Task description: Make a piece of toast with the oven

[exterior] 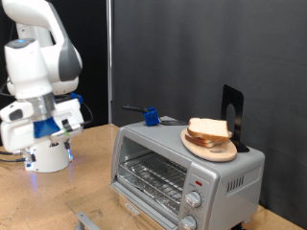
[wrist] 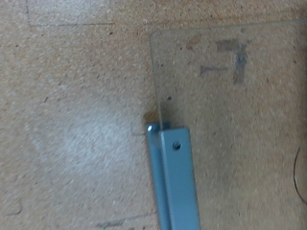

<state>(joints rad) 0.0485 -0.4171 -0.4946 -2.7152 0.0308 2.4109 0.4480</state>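
You couldn't tell how the gripper (exterior: 48, 153) stood; bread (exterior: 208, 131) sat on the plate (exterior: 207, 149) atop the oven (exterior: 182, 172).

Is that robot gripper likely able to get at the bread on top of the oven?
Probably yes: the bread lies uncovered on a plate atop the oven, with nothing between it and the gripper.

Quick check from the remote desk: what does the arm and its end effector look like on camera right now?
In the exterior view the arm is glossy white with rounded housings and a grey joint cap. Its end effector area is a white body with blue parts; the fingertips are hard to make out there. A thin dark cable trails off beside it. The wrist view shows the oven door's glass and its flat blue-grey metal bracket with a small screw.
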